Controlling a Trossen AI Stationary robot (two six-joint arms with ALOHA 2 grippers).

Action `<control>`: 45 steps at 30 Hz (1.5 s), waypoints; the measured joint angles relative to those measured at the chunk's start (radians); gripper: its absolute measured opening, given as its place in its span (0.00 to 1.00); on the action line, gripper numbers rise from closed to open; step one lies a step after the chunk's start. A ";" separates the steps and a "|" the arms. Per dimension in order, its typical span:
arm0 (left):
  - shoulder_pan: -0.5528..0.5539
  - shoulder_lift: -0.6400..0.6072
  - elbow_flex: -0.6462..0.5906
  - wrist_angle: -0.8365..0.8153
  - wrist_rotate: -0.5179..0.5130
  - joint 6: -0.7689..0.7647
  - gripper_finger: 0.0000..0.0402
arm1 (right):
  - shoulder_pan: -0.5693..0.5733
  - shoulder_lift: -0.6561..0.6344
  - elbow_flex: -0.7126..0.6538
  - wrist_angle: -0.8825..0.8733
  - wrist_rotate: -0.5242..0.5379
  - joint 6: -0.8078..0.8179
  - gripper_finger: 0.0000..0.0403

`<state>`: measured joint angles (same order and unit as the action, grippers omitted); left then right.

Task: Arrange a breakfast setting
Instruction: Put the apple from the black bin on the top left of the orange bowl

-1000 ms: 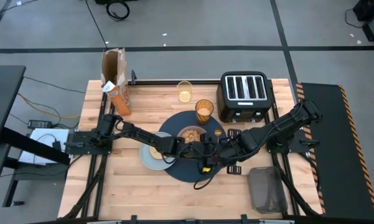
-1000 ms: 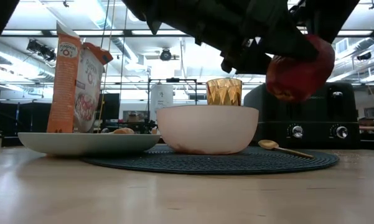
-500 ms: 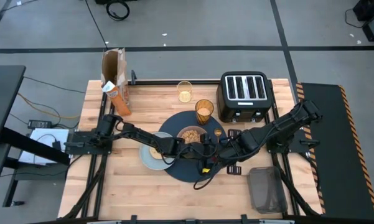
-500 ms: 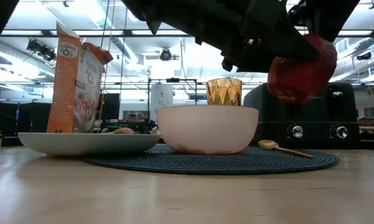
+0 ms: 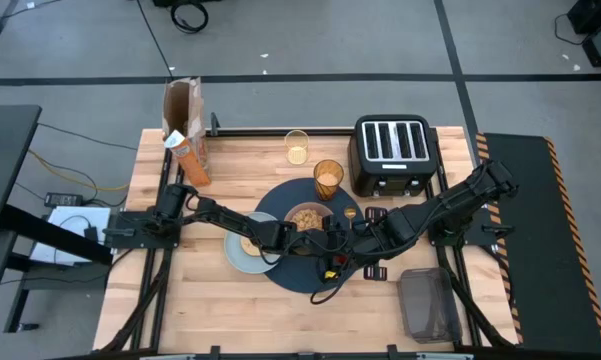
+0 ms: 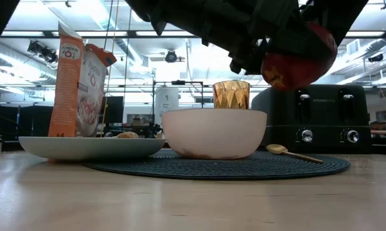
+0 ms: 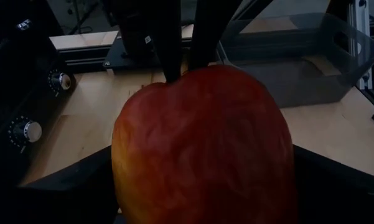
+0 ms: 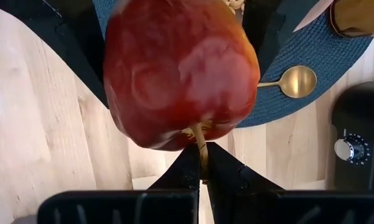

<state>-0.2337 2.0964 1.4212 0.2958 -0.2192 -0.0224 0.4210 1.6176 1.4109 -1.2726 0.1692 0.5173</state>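
Hanging above the navy placemat (image 6: 244,168), the red apple (image 6: 298,59) is pinched by its stem between the pressed-together fingers of the right gripper (image 8: 199,163); the left gripper (image 5: 310,242) brackets it with fingers spread wide, beside the pinkish bowl (image 6: 214,133).

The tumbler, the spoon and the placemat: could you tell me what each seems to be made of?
Tumbler: amber glass by the look, translucent, with a faceted pattern that catches light.
Spoon: probably metal with a satin gold finish; it shows a soft sheen.
Placemat: navy, apparently woven fibre or cord, matte, with a ribbed texture in the low view.
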 joint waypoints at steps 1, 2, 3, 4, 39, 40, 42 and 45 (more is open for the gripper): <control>0.000 0.000 0.000 0.000 0.000 -0.006 0.94 | 0.000 0.000 0.000 0.000 0.000 -0.001 0.04; 0.001 0.000 0.000 0.000 0.000 -0.017 0.94 | 0.000 0.000 0.000 0.000 0.001 -0.002 0.04; 0.004 0.000 0.000 0.000 0.000 -0.024 0.94 | 0.000 0.000 0.000 0.000 0.003 -0.002 0.04; 0.007 0.000 0.000 -0.002 0.000 -0.031 0.94 | 0.000 0.000 0.000 0.000 0.007 -0.002 0.04; 0.029 0.000 0.000 -0.042 -0.020 0.016 0.81 | -0.032 -0.001 0.042 0.085 0.058 -0.065 0.05; 0.029 0.000 0.000 -0.042 -0.020 0.016 0.81 | -0.032 -0.001 0.042 0.085 0.059 -0.065 0.05; 0.026 0.000 0.000 -0.041 -0.020 0.017 0.81 | -0.029 -0.002 0.042 0.086 0.060 -0.068 0.06; 0.012 -0.010 0.000 -0.040 -0.025 0.044 0.81 | -0.012 -0.019 0.043 0.091 0.073 -0.067 0.13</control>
<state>-0.2212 2.0868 1.4212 0.2561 -0.2437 0.0211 0.4094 1.5986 1.4536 -1.1816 0.2422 0.4500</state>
